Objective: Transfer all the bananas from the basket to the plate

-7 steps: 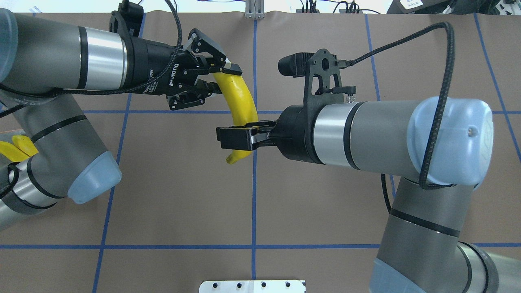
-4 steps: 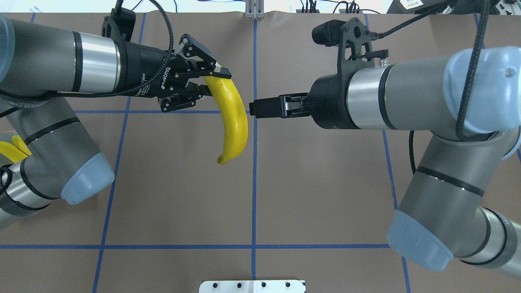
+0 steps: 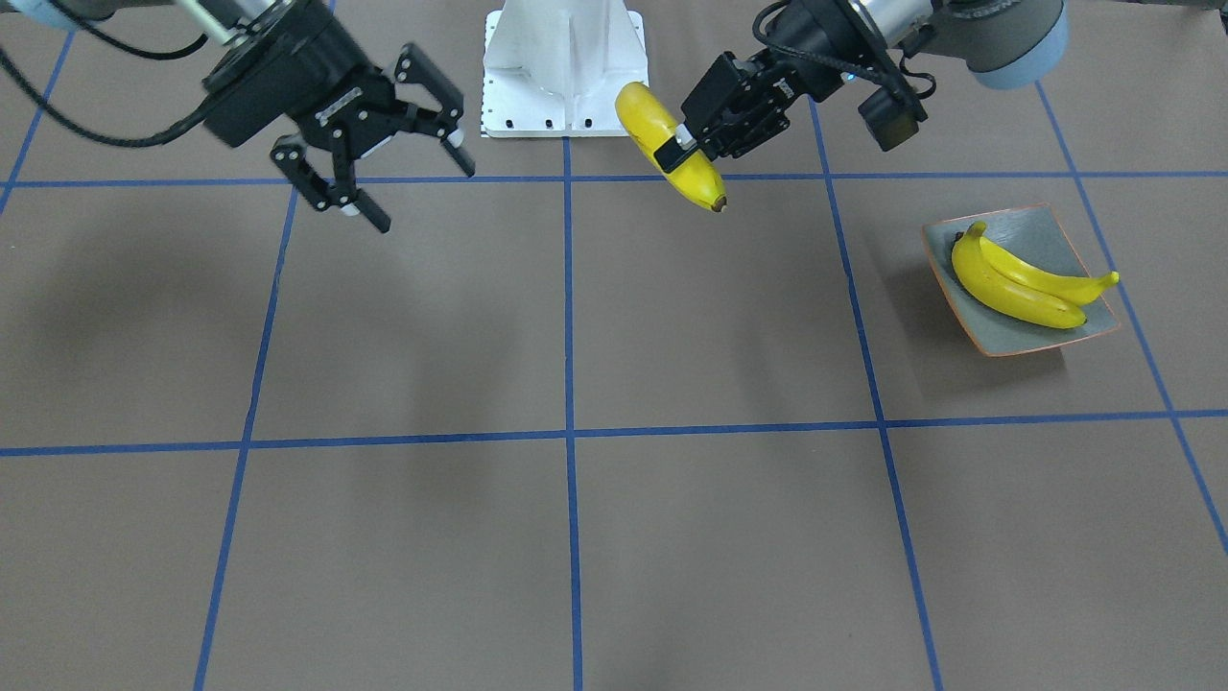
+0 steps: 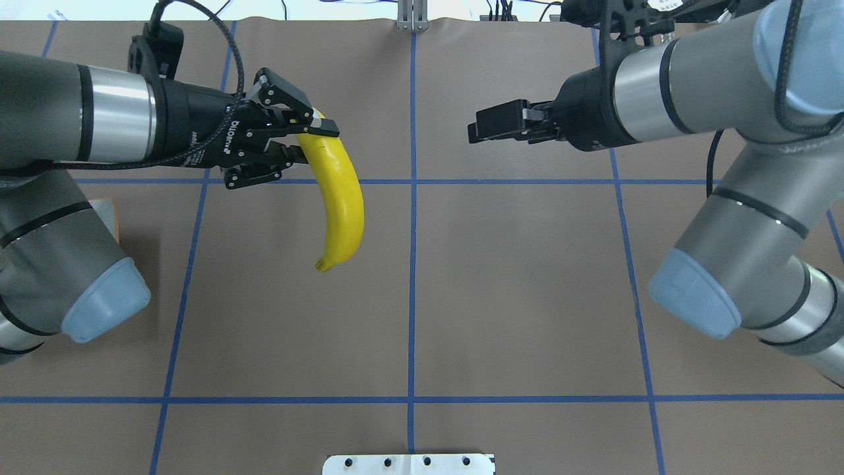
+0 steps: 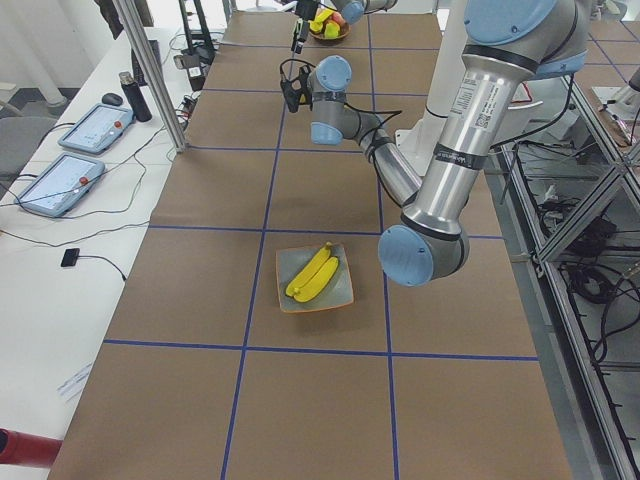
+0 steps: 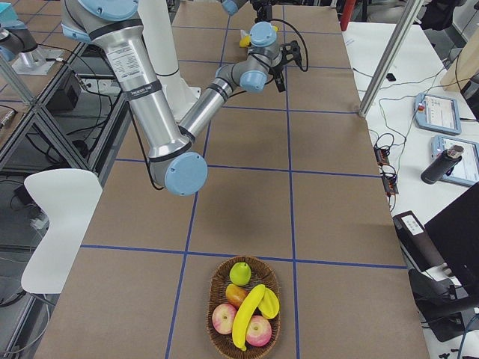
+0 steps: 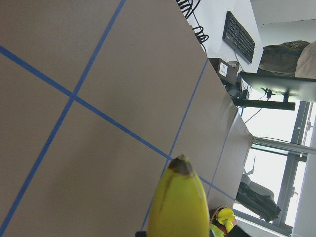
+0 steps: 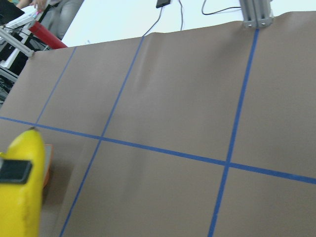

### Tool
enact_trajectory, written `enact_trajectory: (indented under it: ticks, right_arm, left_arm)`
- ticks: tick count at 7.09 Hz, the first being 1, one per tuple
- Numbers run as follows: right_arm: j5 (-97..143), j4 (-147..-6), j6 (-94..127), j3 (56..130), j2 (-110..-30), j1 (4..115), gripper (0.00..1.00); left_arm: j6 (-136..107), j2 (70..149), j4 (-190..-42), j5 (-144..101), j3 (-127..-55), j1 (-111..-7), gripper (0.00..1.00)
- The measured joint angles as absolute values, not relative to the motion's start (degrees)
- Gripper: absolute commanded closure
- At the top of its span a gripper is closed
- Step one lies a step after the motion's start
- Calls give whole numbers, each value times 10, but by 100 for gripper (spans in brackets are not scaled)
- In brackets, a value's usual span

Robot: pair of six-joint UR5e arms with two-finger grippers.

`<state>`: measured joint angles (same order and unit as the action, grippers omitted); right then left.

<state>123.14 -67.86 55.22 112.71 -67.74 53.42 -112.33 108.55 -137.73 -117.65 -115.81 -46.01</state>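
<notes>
My left gripper (image 4: 315, 142) is shut on the upper end of a yellow banana (image 4: 339, 198) and holds it above the table, left of the centre line. The front-facing view shows the same grip (image 3: 683, 144) on that banana (image 3: 696, 173), whose dark tip pokes into the bottom of the left wrist view (image 7: 180, 207). My right gripper (image 3: 425, 197) is open and empty, apart from it. The grey-green plate (image 3: 1041, 235) holds two bananas (image 3: 1017, 283); in the overhead view it is almost hidden under my left arm. The basket (image 6: 212, 329) at the table's right end holds one banana (image 6: 251, 314).
The basket also holds apples and a green fruit. The white robot base (image 3: 561, 67) stands at the table's near edge. Blue tape lines cross the brown table. Side tables with tablets and cables (image 5: 90, 150) flank the far side.
My right gripper has drawn back to the right and away. My left gripper has carried the banana to the left.
</notes>
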Motion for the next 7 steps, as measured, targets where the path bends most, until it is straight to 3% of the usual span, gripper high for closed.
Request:
enact_trajectory:
  ticks: [7]
  right_arm:
    - [1345, -679, 102, 983, -839, 754, 0]
  left_arm:
    - [-823, 850, -1369, -1202, -1161, -561, 100]
